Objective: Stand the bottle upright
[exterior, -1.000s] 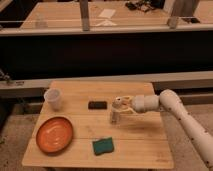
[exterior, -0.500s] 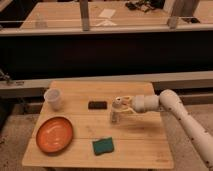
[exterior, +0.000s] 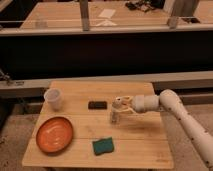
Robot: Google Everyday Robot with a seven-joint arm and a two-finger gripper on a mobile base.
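Observation:
The bottle [exterior: 115, 115] is small, narrow and clear-greyish, and stands upright near the middle of the wooden table [exterior: 135, 140]. My gripper [exterior: 120, 105] reaches in from the right on a white arm [exterior: 175, 107] and sits at the bottle's top, around its cap. The cap is hard to tell apart from the gripper.
A translucent white cup [exterior: 54, 99] stands at the table's left. An orange plate [exterior: 54, 133] lies at the front left. A green sponge [exterior: 103, 145] lies at the front middle. A small dark bar [exterior: 97, 105] lies left of the bottle. A dark counter runs behind the table.

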